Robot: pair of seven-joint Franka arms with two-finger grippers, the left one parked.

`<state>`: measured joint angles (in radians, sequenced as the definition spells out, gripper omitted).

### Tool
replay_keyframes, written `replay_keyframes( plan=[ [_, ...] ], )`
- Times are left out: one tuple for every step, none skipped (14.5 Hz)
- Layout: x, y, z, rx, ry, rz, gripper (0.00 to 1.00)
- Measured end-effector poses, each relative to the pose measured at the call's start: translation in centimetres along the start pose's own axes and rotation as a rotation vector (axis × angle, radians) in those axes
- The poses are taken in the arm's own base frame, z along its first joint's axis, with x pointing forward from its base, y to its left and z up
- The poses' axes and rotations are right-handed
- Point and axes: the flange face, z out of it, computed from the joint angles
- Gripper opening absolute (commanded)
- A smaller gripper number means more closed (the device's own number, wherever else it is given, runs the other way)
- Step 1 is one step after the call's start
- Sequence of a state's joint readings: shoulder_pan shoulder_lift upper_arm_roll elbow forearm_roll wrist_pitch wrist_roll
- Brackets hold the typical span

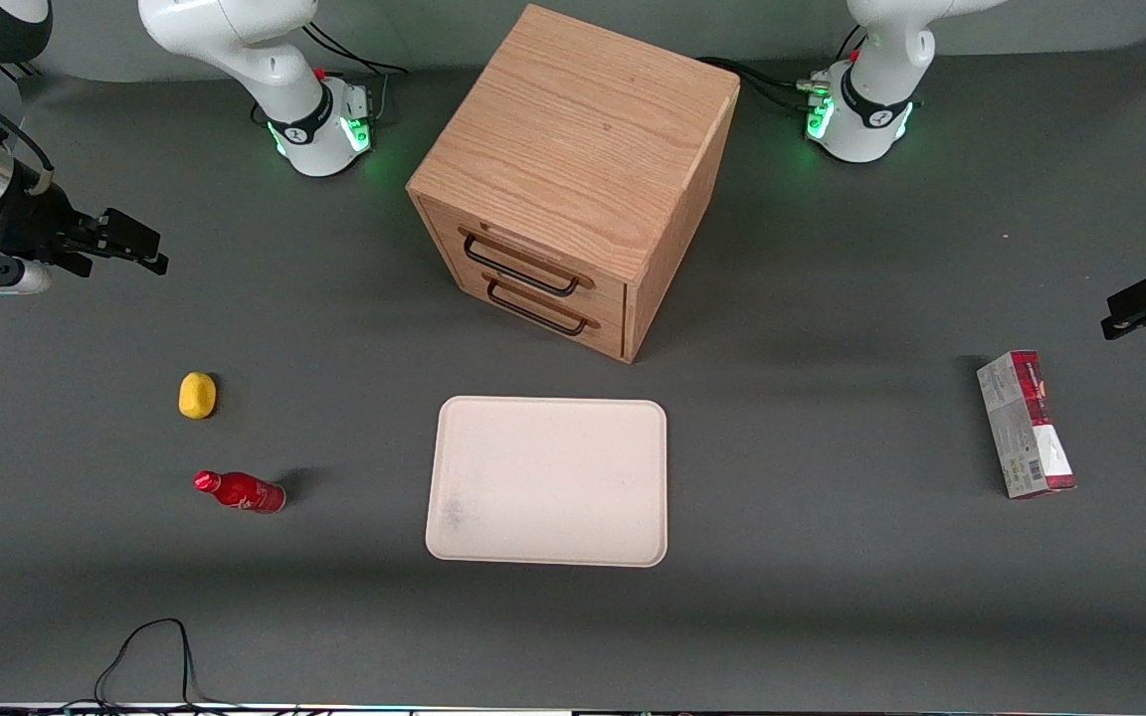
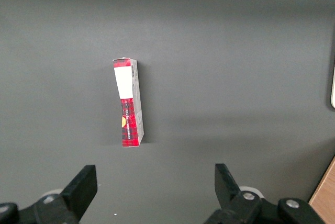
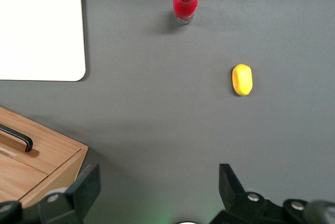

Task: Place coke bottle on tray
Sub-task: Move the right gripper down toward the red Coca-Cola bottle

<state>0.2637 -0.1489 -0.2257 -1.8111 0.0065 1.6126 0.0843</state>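
Observation:
The coke bottle (image 1: 240,491) is a small glossy red bottle with a red cap, standing on the grey table toward the working arm's end; it also shows in the right wrist view (image 3: 185,3). The cream-white tray (image 1: 548,481) lies flat in front of the wooden drawer cabinet, bare, with a faint grey smudge; one part of it shows in the right wrist view (image 3: 39,30). My right gripper (image 1: 125,246) hangs high above the table, farther from the front camera than the bottle. It is open and empty, with its jaws wide apart (image 3: 157,190).
A yellow lemon-like object (image 1: 197,395) lies beside the bottle, a little farther from the front camera. A wooden cabinet (image 1: 573,179) with two drawers stands mid-table. A red-and-grey carton (image 1: 1026,425) lies toward the parked arm's end.

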Motion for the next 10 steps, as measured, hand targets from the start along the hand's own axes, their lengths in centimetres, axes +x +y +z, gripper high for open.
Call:
replay_keyframes(
  plan=[
    [0.0, 0.0, -0.1, 0.000, -0.002, 0.001, 1.00],
    [0.0, -0.1, -0.2, -0.001, -0.001, 0.001, 1.00],
    [0.1, -0.2, -0.3, -0.001, 0.001, 0.000, 1.00],
    [0.3, -0.2, -0.5, -0.003, 0.007, 0.000, 1.00],
    [0.8, -0.4, -1.0, -0.005, 0.019, 0.001, 1.00],
    [1.7, -0.5, -1.5, -0.009, 0.033, 0.002, 1.00],
    [2.9, -0.8, -2.1, -0.016, 0.049, 0.003, 1.00],
    [4.3, -1.1, -2.3, -0.025, 0.058, 0.006, 1.00],
    [5.9, -1.4, -1.9, -0.037, 0.059, 0.005, 1.00],
    [7.8, -1.7, -1.0, -0.052, 0.054, -0.009, 1.00]
  ],
)
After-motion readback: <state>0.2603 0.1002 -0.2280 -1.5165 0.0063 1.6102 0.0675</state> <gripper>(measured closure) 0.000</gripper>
